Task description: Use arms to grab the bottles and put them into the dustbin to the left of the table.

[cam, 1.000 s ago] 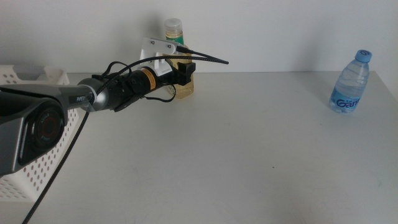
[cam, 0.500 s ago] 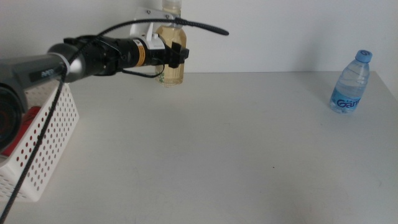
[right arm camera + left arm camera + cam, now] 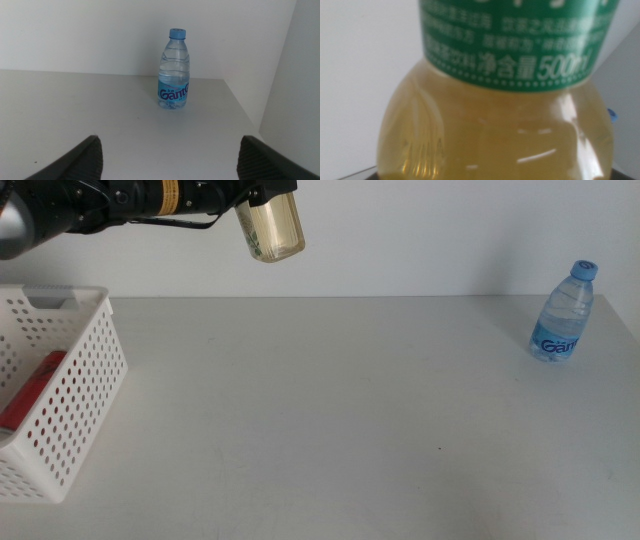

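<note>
Near the counter's (image 3: 350, 410) left edge the white dustbin (image 3: 95, 370) already holds a slim red can (image 3: 30, 388). At the far right corner the clear water bottle (image 3: 563, 312) stands upright; the right gripper (image 3: 167, 155) waits before it, jaws wide apart and empty. Farthest, the left gripper (image 3: 262, 190) has its jaws closed on the yellow tea bottle (image 3: 272, 225), which half a second ago hung low over the far edge and is now raised, tilted, nearer the dustbin. I judge the release comes next.
</note>
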`<state>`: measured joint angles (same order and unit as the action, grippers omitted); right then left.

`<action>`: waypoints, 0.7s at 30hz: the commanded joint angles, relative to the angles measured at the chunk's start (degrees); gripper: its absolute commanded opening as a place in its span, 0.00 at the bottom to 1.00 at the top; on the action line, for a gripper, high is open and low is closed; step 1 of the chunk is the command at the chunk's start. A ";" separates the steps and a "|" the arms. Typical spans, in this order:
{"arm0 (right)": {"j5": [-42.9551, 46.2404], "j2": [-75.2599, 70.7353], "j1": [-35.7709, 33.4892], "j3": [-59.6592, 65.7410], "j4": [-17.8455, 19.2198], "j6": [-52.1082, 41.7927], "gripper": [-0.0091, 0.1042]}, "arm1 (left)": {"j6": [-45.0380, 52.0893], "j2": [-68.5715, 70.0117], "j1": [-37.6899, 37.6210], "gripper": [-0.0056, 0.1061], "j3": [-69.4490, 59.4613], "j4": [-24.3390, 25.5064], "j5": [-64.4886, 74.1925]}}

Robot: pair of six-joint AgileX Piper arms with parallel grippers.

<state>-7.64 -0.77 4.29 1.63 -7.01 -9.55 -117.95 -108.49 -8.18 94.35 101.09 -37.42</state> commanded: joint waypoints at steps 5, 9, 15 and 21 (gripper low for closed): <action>4.12 -1.24 0.34 -0.51 0.53 -0.50 0.74 | -3.29 11.00 -0.32 0.03 -1.48 4.11 -4.55; 4.12 -1.24 0.34 -0.51 0.53 -0.50 0.74 | 2.37 17.80 -0.37 0.03 -9.25 1.53 3.34; 4.12 -1.24 0.34 -0.51 0.53 -0.50 0.74 | 21.86 26.95 -0.37 0.03 -21.79 -14.16 12.49; 4.12 -1.24 0.34 -0.51 0.53 -0.50 0.74 | 37.81 35.54 -0.45 0.03 -28.44 -27.37 24.25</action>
<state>-7.64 -0.77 4.29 1.63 -7.01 -9.55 -84.98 -78.38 -8.59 64.31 81.71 -17.77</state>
